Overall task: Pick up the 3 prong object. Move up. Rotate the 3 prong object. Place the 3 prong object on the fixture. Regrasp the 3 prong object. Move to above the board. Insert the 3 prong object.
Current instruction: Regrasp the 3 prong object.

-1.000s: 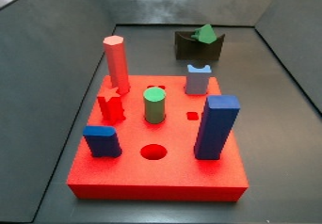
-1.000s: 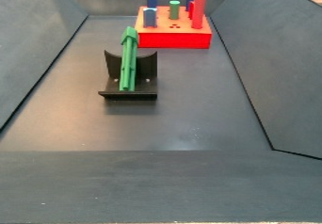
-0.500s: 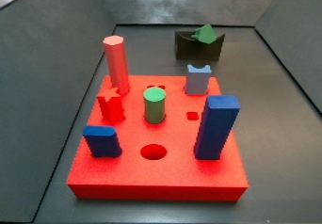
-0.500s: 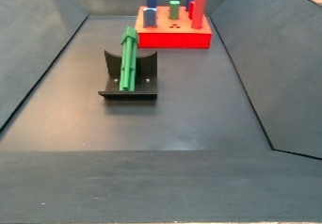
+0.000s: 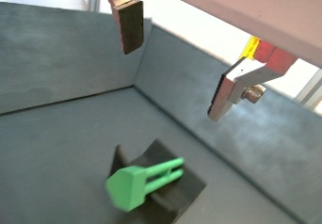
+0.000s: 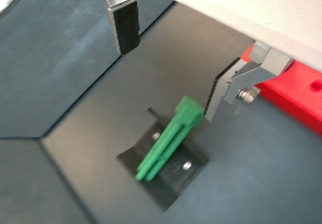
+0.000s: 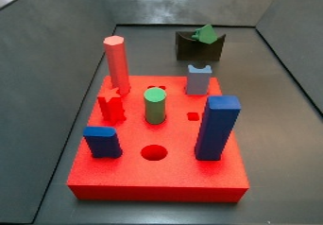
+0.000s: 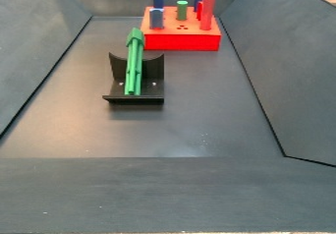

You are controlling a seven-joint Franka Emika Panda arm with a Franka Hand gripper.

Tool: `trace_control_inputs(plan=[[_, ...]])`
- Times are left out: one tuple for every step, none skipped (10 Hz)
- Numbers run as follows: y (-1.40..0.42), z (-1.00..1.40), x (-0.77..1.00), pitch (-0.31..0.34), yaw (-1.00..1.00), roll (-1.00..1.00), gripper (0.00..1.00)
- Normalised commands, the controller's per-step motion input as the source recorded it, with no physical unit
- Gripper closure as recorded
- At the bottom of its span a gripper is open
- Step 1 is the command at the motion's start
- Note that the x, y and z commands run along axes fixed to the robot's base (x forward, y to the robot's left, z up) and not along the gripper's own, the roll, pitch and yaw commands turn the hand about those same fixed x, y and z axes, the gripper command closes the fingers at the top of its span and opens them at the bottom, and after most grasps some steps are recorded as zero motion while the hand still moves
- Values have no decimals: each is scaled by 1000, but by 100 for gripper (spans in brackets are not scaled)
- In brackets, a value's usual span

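The 3 prong object, a long green bar (image 8: 134,56), lies across the notch of the dark fixture (image 8: 152,78), behind the board in a side view (image 7: 205,33). Both wrist views show it from above (image 5: 138,183) (image 6: 170,143) on the fixture (image 5: 180,196) (image 6: 141,159). My gripper (image 5: 172,77) (image 6: 171,82) hangs above the bar, open and empty, with its fingers well apart. It does not show in either side view. The red board (image 7: 158,177) (image 8: 184,43) lies flat on the floor beyond the fixture.
On the board stand a tall red hexagonal peg (image 7: 116,63), a round green peg (image 7: 154,106), a tall blue block (image 7: 218,127), a short blue block (image 7: 102,141) and a light blue notched peg (image 7: 198,79). A round hole (image 7: 154,153) is open. Dark sloping walls enclose the floor.
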Motion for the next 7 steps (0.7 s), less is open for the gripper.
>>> trace_control_inputs(plan=[[-40, -7, 101, 138, 64, 1000, 0], [-41, -7, 107, 153, 75, 1000, 0], [-45, -4, 109, 176, 94, 1000, 0], [-48, -7, 110, 208, 131, 1000, 0], [-51, -8, 110, 232, 173, 1000, 0], [-52, -11, 112, 233, 210, 904, 0], [-57, -11, 115, 197, 236, 661, 0]])
